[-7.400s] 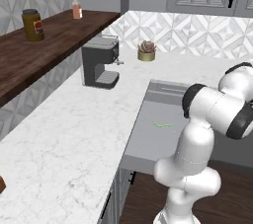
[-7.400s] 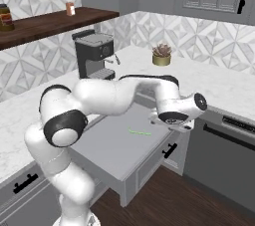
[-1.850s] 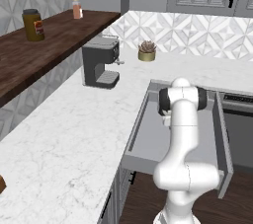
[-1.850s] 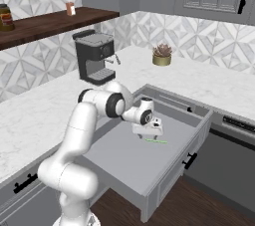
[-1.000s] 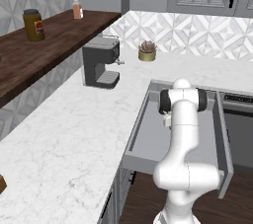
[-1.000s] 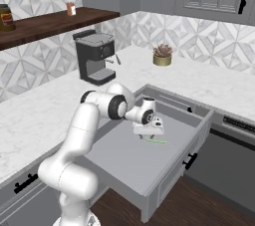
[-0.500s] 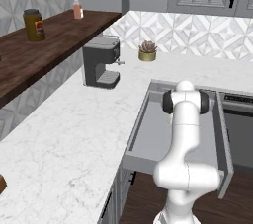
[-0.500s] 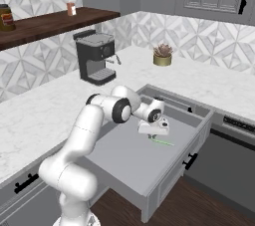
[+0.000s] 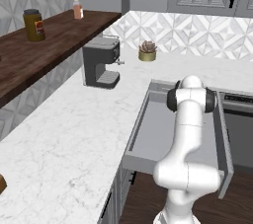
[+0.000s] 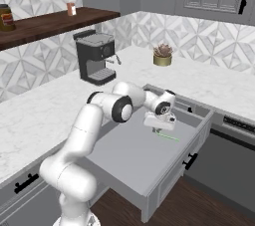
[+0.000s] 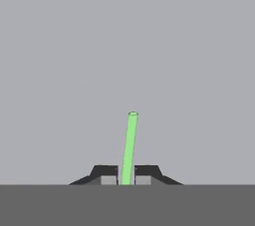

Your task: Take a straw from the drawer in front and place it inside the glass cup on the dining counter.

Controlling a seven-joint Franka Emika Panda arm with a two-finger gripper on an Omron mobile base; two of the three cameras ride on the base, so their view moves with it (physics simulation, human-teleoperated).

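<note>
**Green straw: pickup stage**

Light-green straw (image 11: 129, 148) is lying low inside the open drawer (image 10: 149, 163), with the gripper (image 11: 126, 180) clenching it between both fingertips. Lifting out, carrying, and dropping into the glass cup are all remaining.

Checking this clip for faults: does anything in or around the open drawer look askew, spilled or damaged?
Nothing stands out. The drawer is pulled open and intact, the claw is shut on the straw, and the coffee machine and potted plant stand upright on the counter.
</note>
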